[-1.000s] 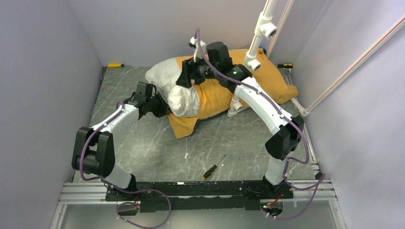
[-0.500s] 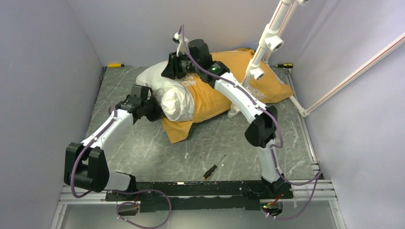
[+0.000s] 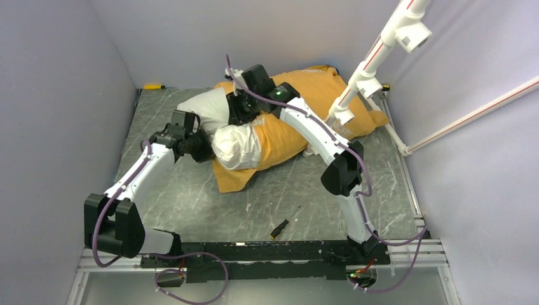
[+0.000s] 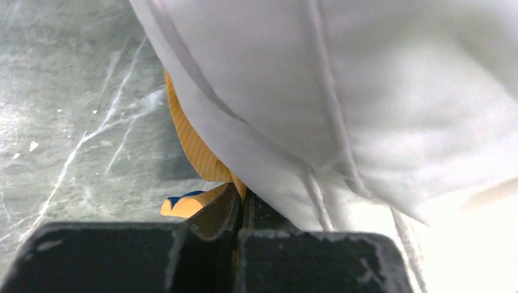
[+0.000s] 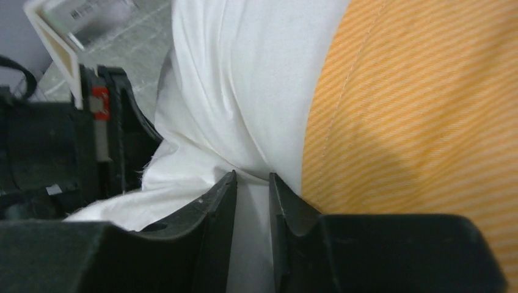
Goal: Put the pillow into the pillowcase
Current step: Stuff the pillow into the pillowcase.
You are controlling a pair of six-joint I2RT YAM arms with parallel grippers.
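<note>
Toward the far side of the table [image 3: 191,190] I see the pillow [image 3: 236,138] half inside the orange pillowcase [image 3: 299,117], my left gripper [image 4: 239,204] clamped on the pillowcase's hem, my right gripper [image 5: 251,189], partly open, pressing on the pillow.

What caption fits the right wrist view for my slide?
Right gripper, partly open, presses on the white pillow beside the orange-striped pillowcase.

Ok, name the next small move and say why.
Probably push the pillow deeper with the right pincer, which seems to press on its white fabric, while the left pincer holds the pillowcase edge; the pillow's end sits outside.
</note>
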